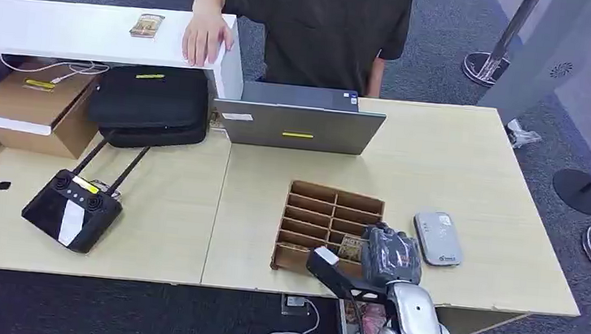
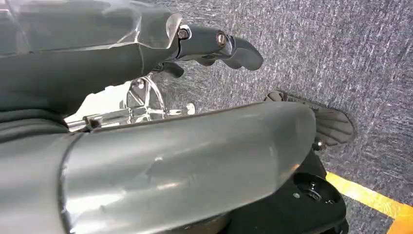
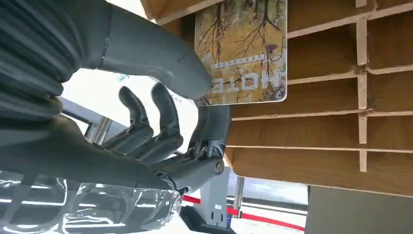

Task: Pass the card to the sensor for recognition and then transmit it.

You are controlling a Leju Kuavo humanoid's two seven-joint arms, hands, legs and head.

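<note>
Card (image 3: 242, 51) (in rack) under right hand's (image 3: 160, 92) thumb

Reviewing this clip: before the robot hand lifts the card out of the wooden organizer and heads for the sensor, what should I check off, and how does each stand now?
1. Right robot hand grips the card: ok, thumb pressed on its face, a finger behind its edge.
2. Card free of the wooden organizer: not ok, it lies in a front slot.
3. Sensor in place: ok, it lies flat on the table beside the organizer, with nothing on it.
4. Path to the sensor: ok, bare table between them.
5. Left robot hand out of the way: ok, hanging over carpet.
6. Person's hand away from the work area: ok, resting on the white counter.
</note>
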